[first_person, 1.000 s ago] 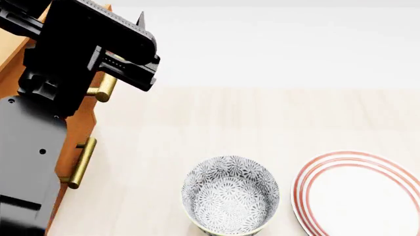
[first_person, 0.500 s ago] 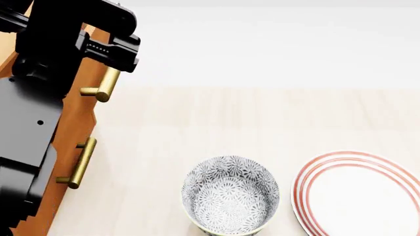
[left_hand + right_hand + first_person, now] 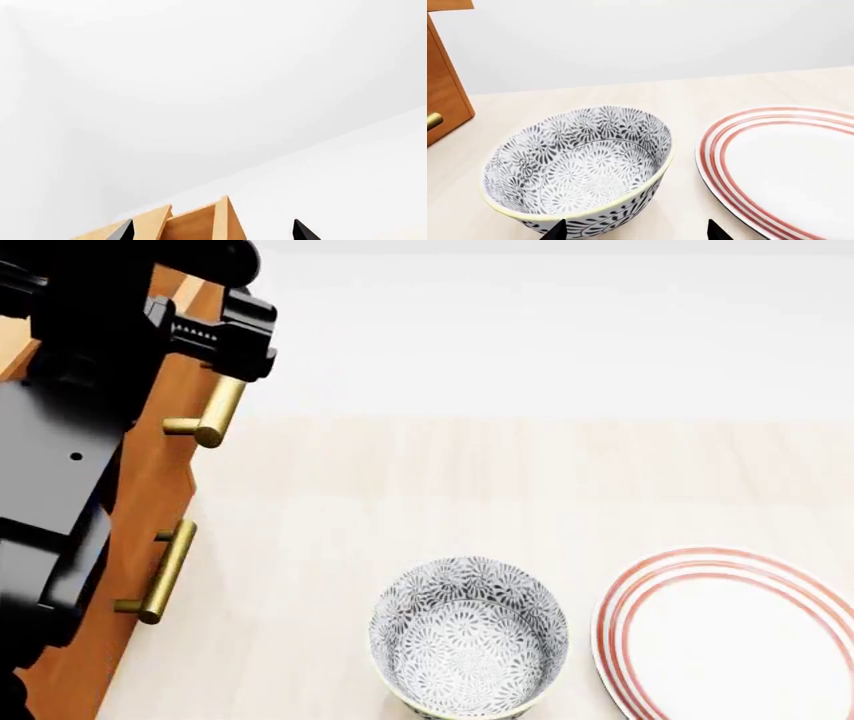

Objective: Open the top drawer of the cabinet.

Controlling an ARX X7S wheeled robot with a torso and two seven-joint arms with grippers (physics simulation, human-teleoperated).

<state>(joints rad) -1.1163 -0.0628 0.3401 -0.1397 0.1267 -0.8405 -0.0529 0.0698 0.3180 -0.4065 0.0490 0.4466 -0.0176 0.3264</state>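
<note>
Pale light-wood tabletop (image 3: 441, 490) carries three things: boxy orange-brown wooden cabinet (image 3: 140, 510) with brass bar handles at the left edge, round black-and-white floral-patterned bowl (image 3: 467, 635) near the front, white plate with red rim rings (image 3: 627, 620) just beside it, not touching.

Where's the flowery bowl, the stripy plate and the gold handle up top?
flowery bowl (image 3: 467, 645), head view, inside of its patterned wall.
stripy plate (image 3: 747, 640), head view, its white middle.
gold handle (image 3: 218, 412), head view, the bar's shown part below the left gripper (image 3: 234, 335).
</note>
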